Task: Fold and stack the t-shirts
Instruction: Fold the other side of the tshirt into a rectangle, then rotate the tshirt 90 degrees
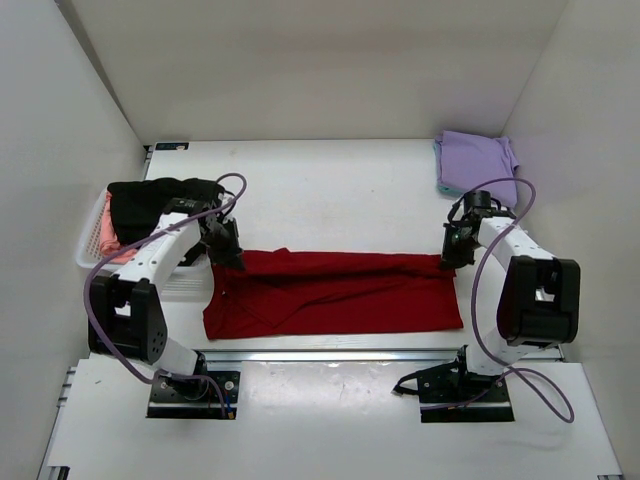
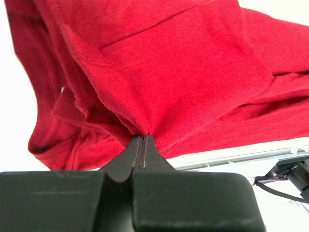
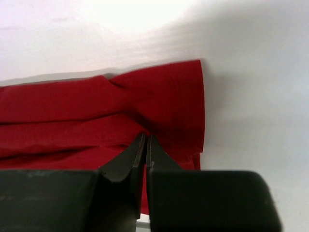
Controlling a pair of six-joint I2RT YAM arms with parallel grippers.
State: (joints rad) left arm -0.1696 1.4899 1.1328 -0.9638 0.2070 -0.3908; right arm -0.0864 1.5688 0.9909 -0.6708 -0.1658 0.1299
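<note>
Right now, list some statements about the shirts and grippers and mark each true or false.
1. The left gripper and the right gripper are both shut on the red shirt. True.
2. The lavender shirt lies in the basket. False: it lies on the table at the far right, and the basket is at the left.
3. The black shirt lies over the basket, with a pink shirt beside it. True.
4. The red shirt is stacked on the lavender shirt. False: the two lie apart, the red shirt spread across the middle of the table.
</note>
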